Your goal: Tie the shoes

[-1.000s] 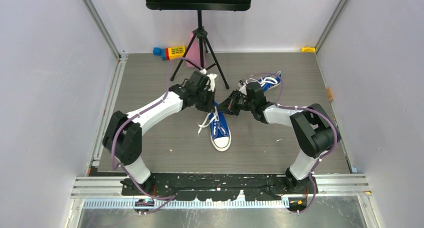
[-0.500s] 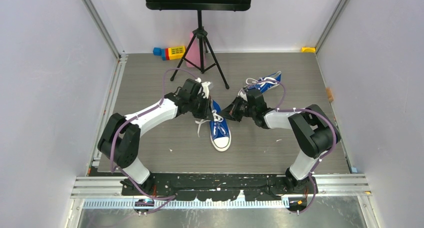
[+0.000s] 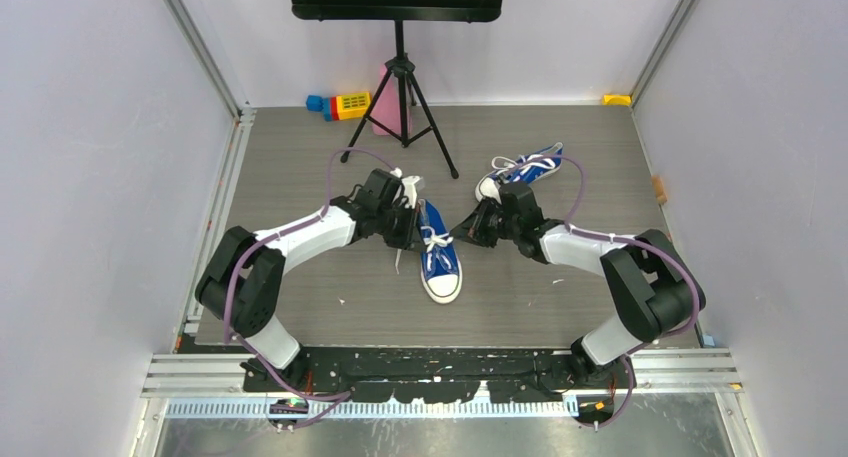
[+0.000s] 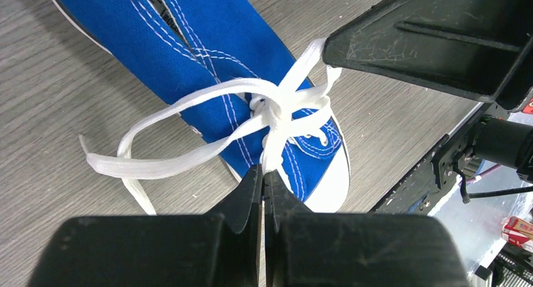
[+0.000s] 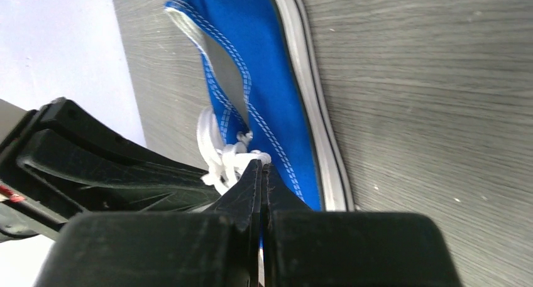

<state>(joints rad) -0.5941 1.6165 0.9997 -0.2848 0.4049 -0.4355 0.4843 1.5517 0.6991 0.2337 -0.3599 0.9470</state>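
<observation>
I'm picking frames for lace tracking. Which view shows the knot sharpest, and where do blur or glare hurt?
Left wrist view: knot crisp and evenly lit, the left gripper dark, slightly soft. Right wrist view: lace at the right gripper washed out, wall blown white. Top view: even light, shoe small, fine detail lost.

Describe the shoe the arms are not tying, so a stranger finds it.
Start at the black tripod at the back. Right of its legs lies a blue sneaker, beyond the right arm. Unlike the other shoe, no gripper holds its laces.
</observation>
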